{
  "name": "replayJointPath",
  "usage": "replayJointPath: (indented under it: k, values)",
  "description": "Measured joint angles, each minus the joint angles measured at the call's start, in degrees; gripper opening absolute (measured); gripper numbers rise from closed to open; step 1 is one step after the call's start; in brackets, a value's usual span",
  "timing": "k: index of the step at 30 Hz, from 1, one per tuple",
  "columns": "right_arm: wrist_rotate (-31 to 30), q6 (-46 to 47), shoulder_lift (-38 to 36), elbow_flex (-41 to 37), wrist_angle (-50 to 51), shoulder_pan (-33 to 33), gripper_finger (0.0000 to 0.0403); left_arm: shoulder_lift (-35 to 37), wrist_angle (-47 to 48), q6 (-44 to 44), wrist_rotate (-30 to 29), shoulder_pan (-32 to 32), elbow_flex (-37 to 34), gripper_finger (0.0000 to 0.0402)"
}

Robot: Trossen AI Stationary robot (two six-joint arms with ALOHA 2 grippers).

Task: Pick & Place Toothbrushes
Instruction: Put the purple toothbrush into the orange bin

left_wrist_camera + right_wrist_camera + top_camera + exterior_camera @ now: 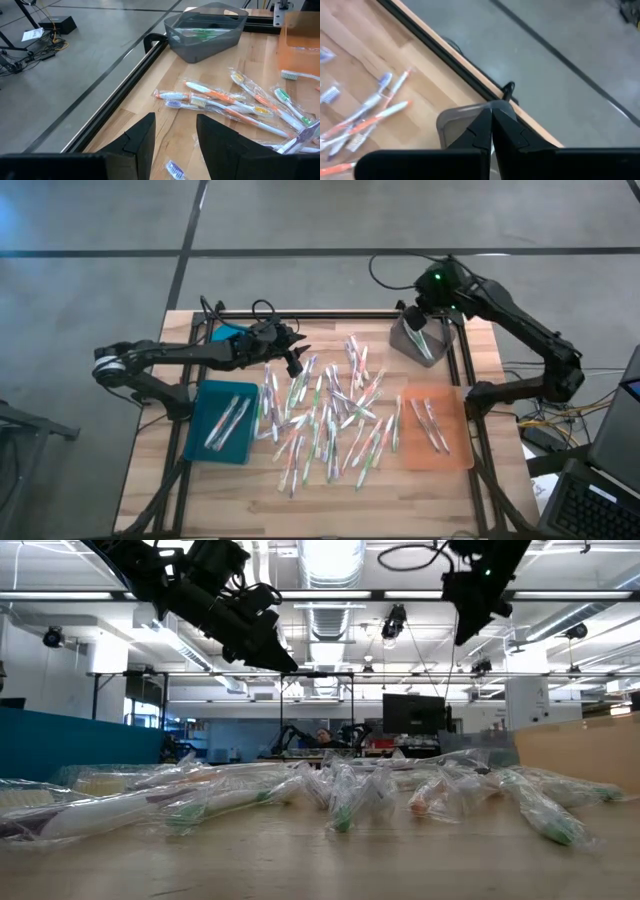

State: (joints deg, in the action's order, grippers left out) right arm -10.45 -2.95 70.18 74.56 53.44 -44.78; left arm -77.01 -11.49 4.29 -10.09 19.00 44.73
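Many wrapped toothbrushes lie in a loose heap on the middle of the wooden table; they also show in the left wrist view. A few lie in the blue tray and a few in the orange tray. The grey tray at the far right holds one with green on it. My left gripper hangs open above the heap's far left part, with nothing between its fingers. My right gripper is shut, raised above the grey tray, with nothing seen in it.
A black frame rail runs along the table's far edge and continues down its sides. Black cables loop beyond the far edge. Bare wood shows along the table's near edge. A laptop sits off the table at the right.
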Motion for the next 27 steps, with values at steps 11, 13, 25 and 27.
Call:
replayJointPath:
  k: [11, 13, 25, 27]
  values:
    - [0.01, 1.83, -2.51, 0.00, 0.04, 8.13, 0.0008, -0.01, 0.00, -0.01, 0.00, -0.01, 0.00, 0.0149]
    - [0.01, 2.34, -2.26, 0.00, 0.05, 10.24, 0.0008, 0.00, 0.00, -0.02, -0.02, -0.02, 0.00, 0.0149]
    - [-0.01, 7.24, -1.72, 0.00, -0.08, 25.02, 0.0008, -0.02, 0.00, 0.00, 0.00, -0.02, -0.02, 0.0149]
    - [-0.03, 8.06, -1.71, 0.00, -0.38, 27.24, 0.0008, 0.00, 0.00, -0.02, 0.00, -0.02, 0.00, 0.0149]
